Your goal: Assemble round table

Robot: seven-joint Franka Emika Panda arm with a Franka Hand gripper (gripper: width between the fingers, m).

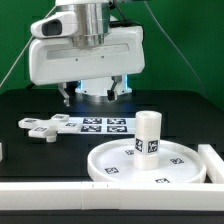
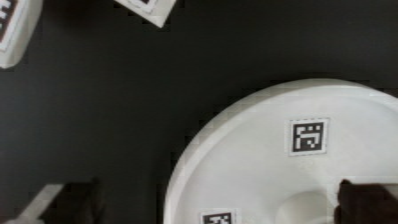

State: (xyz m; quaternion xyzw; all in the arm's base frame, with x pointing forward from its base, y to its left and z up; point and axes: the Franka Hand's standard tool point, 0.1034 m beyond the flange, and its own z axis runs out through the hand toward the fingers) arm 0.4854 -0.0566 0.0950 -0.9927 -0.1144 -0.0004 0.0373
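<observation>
- Round disc [image 1: 112,166]: white, rimmed, tagged, lying flat toward the exterior view's right.
- Cylinder leg [image 1: 149,132]: short, white, upright on the disc.
- Cross-shaped base [image 1: 45,127]: flat, apart, leftward.

We're in a robotics lab: green backdrop [image 1: 190,40], black table [image 1: 40,160], tag-covered marker board [image 1: 100,124], robot arm [image 1: 85,45] overhead.

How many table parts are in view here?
3. The disc lies toward the exterior view's right. The leg stands upright on it. The cross base lies at that view's left, beside the marker board. None looks hidden.
</observation>
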